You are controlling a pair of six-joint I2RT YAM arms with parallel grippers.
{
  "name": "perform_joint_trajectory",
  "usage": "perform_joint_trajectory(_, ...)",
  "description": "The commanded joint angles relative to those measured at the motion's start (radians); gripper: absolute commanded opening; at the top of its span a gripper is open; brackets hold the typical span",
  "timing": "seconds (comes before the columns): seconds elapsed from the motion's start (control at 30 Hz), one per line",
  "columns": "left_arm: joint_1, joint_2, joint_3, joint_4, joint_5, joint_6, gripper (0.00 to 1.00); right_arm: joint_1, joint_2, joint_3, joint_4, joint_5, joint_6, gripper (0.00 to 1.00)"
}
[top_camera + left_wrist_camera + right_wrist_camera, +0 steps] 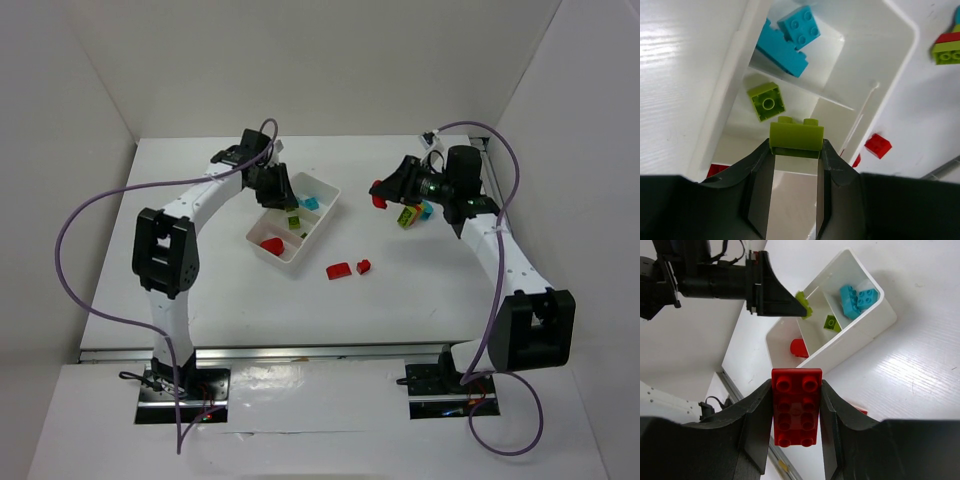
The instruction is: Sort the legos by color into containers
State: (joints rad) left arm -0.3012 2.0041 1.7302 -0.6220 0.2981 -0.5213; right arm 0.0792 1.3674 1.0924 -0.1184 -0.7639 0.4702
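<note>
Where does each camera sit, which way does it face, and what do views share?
Top external: above and behind the bases, facing down on the table; left arm and right arm show.
Left wrist: on that wrist, looking down into the tray; left gripper shut on a lime green brick.
Right wrist: on that wrist, facing across to the tray; right gripper shut on a red brick.
Shared: both wrist views show the cyan bricks.
</note>
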Motion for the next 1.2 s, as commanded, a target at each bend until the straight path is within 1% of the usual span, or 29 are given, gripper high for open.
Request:
perform_joint_trajectory(0.0, -0.029, 0.027, 0.04, -0.051, -0.102, 0.015, 0.0, 0.016, 0.007, 0.034, -0.004, 0.014, -0.021, 0.04)
perform_joint_trajectory(0.07, -0.041, 0.039, 0.052, -0.062, -0.122, 0.015, 0.0, 0.027, 0.007, 0.034, -0.004, 0.014, -0.021, 0.04)
perform_joint_trajectory(0.1, -0.052, 0.051, 0.061, -0.076, -0.135, 0.015, 0.07, 0.027, 0.019, 0.034, -0.004, 0.014, -0.021, 0.04)
perform_joint_trajectory(0.13, -0.052, 0.051, 0.074, -0.088, -0.145, 0.015, 0.17, 0.037, 0.019, 0.034, -0.004, 0.023, -0.021, 0.04)
perform_joint_trajectory(0.2, -0.062, 0.051, 0.074, -0.108, -0.171, 0.015, 0.29, 0.037, 0.029, 0.043, -0.004, 0.023, -0.021, 0.04)
perform_joint_trajectory(0.23, -0.062, 0.051, 0.074, -0.108, -0.171, 0.015, 0.43, 0.047, 0.029, 0.043, -0.004, 0.034, -0.03, 0.04)
perform_joint_trajectory(0.33, -0.062, 0.042, 0.054, -0.108, -0.171, 0.024, 0.6, 0.068, 0.048, 0.055, -0.015, 0.044, -0.041, 0.04)
perform_joint_trajectory(0.37, -0.062, 0.018, 0.054, -0.108, -0.171, 0.024, 0.67, 0.088, 0.048, 0.066, -0.026, 0.054, -0.05, 0.04)
perform_joint_trajectory(0.47, -0.062, -0.011, 0.063, -0.122, -0.171, 0.046, 0.69, 0.152, 0.082, 0.106, -0.05, 0.099, -0.077, 0.04)
perform_joint_trajectory(0.5, -0.071, -0.021, 0.072, -0.143, -0.171, 0.059, 0.76, 0.168, 0.082, 0.115, -0.05, 0.109, -0.077, 0.04)
perform_joint_trajectory(0.63, -0.072, -0.083, 0.199, -0.26, -0.241, 0.069, 0.77, 0.25, 0.157, 0.159, -0.041, 0.138, -0.102, 0.04)
perform_joint_trajectory(0.67, -0.072, -0.102, 0.218, -0.301, -0.264, 0.069, 0.77, 0.293, 0.173, 0.187, -0.05, 0.147, -0.102, 0.04)
perform_joint_trajectory(0.73, -0.05, -0.146, 0.23, -0.323, -0.319, 0.069, 0.77, 0.341, 0.208, 0.216, -0.05, 0.176, -0.131, 0.04)
perform_joint_trajectory(0.8, -0.001, -0.212, 0.241, -0.335, -0.339, 0.056, 0.77, 0.405, 0.271, 0.259, -0.05, 0.186, -0.142, 0.04)
perform_joint_trajectory(0.9, 0.056, -0.296, 0.197, -0.335, -0.395, 0.044, 0.77, 0.464, 0.347, 0.296, -0.012, 0.186, -0.133, 0.04)
perform_joint_trajectory(0.97, 0.092, -0.33, 0.163, -0.323, -0.421, 0.044, 0.79, 0.49, 0.412, 0.325, 0.0, 0.186, -0.133, 0.04)
perform_joint_trajectory(1.07, 0.143, -0.387, 0.109, -0.311, -0.407, 0.035, 0.79, 0.542, 0.476, 0.386, -0.023, 0.23, -0.169, 0.05)
perform_joint_trajectory(1.13, 0.161, -0.409, 0.082, -0.277, -0.383, 0.035, 0.79, 0.576, 0.538, 0.426, -0.046, 0.241, -0.188, 0.1)
perform_joint_trajectory(1.17, 0.18, -0.418, 0.072, -0.277, -0.372, 0.035, 0.79, 0.586, 0.555, 0.438, -0.046, 0.253, -0.202, 0.15)
